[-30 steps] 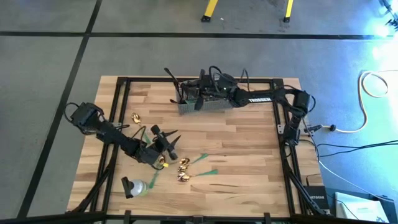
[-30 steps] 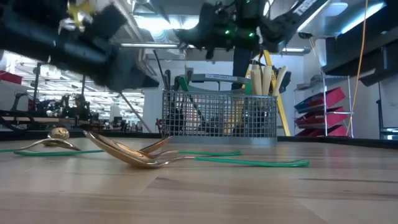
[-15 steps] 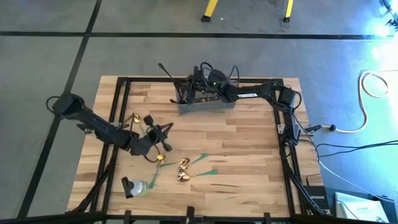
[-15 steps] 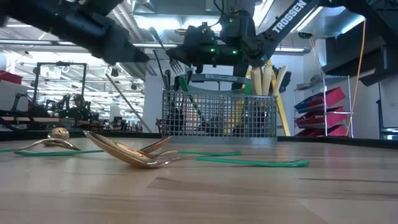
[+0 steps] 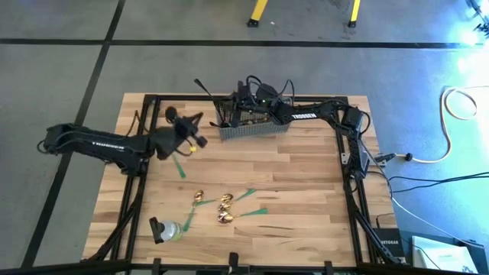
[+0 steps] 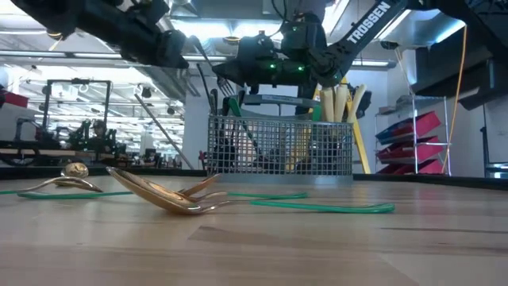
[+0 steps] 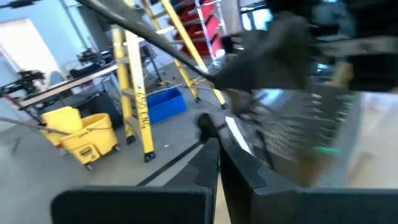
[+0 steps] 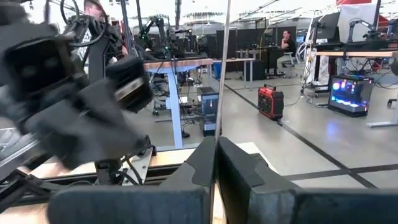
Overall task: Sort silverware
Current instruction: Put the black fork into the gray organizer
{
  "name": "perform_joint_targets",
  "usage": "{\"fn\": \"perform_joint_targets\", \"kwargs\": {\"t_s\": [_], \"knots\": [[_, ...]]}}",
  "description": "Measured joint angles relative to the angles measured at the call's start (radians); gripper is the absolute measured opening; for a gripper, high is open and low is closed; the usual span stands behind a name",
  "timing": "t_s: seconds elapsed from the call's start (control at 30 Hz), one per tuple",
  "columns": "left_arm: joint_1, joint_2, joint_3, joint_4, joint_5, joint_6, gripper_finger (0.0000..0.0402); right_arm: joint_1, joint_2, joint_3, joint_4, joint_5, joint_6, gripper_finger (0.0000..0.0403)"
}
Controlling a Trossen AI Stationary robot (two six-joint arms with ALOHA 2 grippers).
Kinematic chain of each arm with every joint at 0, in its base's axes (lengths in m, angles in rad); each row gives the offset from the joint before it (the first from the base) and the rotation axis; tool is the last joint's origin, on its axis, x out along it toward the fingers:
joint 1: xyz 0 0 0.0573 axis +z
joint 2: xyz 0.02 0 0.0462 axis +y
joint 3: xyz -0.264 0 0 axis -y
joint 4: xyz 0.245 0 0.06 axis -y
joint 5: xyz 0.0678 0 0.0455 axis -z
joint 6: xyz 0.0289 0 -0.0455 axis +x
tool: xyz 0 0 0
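Note:
My left gripper (image 5: 195, 140) hangs shut above the table's far left, left of the grey mesh basket (image 5: 252, 130), with nothing at its fingertips. My right gripper (image 5: 231, 107) is shut on a dark fork (image 5: 206, 90) over the basket's left end. Three gold spoons (image 5: 199, 200) (image 5: 225, 202) (image 5: 223, 218) lie on the wood near the front middle. Cream-handled knives (image 6: 337, 103) stand upright in the basket's right part. My left gripper has nothing at its shut fingertips (image 7: 217, 149). My right gripper pinches the thin fork between its two fingers, coming level from the table's right. The fork's long shaft (image 8: 219, 74) sticks straight out past the fingertips toward the far left corner, clear of the table; which end is held I cannot tell.
Flat green strips (image 5: 179, 168) (image 5: 256, 212) lie among the spoons. A dark and pale object (image 5: 164, 229) sits at the front left. Black frame rails (image 5: 145, 114) run along the table's left, right and far edges. Bare wood spreads right of the spoons.
My left gripper has risen from beside the spoons near the front middle and swung toward the far edge and the basket, carrying nothing with it. My right gripper has shifted a little toward the table's left over the basket with its fork.

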Motion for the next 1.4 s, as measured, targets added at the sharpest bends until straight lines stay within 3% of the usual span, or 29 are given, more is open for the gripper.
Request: {"fn": "perform_joint_targets", "kwargs": {"t_s": [0.27, 0.4, 0.93, 1.4], "knots": [[0.282, 0.020, 0.000, -0.001, 0.384, -0.119, 0.0000, 0.000, 0.000, 0.000, -0.085, -0.005, -0.012, 0.0000], [0.341, 0.059, 0.000, 0.007, 0.483, -0.175, 0.0000, 0.000, 0.000, -0.001, -0.106, -0.008, -0.027, 0.0000], [0.338, 0.078, 0.001, 0.150, 0.532, -0.181, 0.0000, -0.001, 0.001, -0.001, -0.140, -0.018, -0.066, 0.0000], [0.338, 0.078, 0.017, 0.159, 0.563, -0.189, 0.0000, 0.007, 0.001, -0.001, -0.160, -0.027, -0.070, 0.0000]]}}
